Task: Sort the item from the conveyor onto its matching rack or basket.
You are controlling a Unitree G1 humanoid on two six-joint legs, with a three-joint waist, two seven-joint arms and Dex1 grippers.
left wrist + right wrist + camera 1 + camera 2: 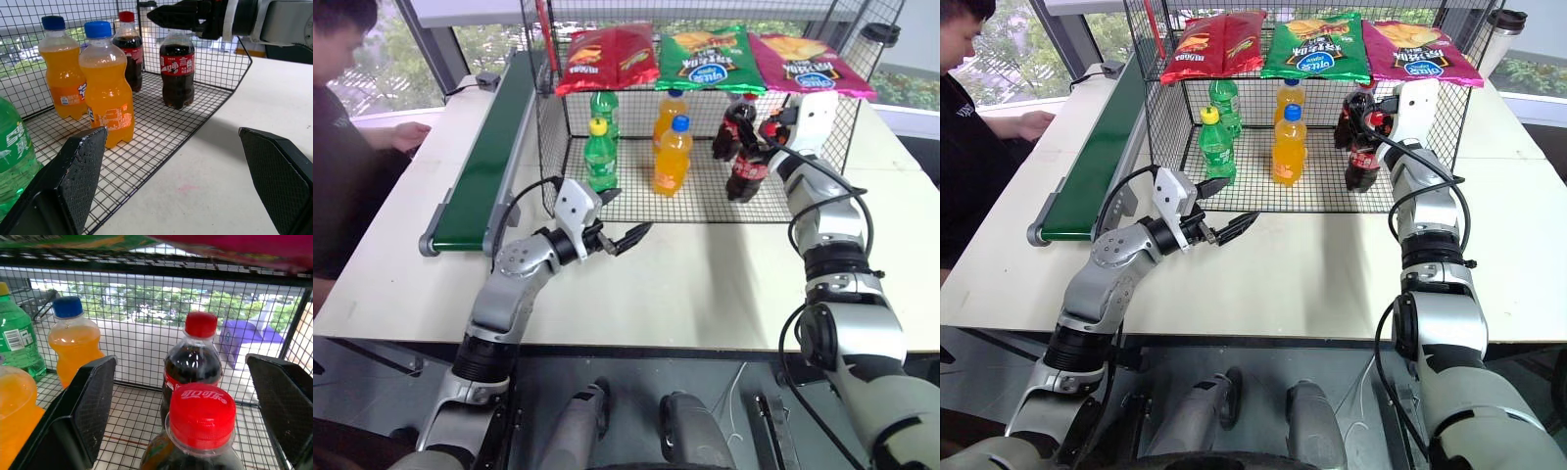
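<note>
My right claw (181,396) is spread wide w/ the cola bottle (746,168) standing in the basket (705,201) btwn its fingers, left claw (625,238) spread & empty over the desk (705,284); risk: I clip the cap pulling back & topple it into its neighbour.

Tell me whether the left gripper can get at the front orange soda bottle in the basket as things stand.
Probably yes. The left gripper is open and points at the basket's open front side, and the front orange soda bottle stands near that edge with only bare mesh floor before it.
</note>
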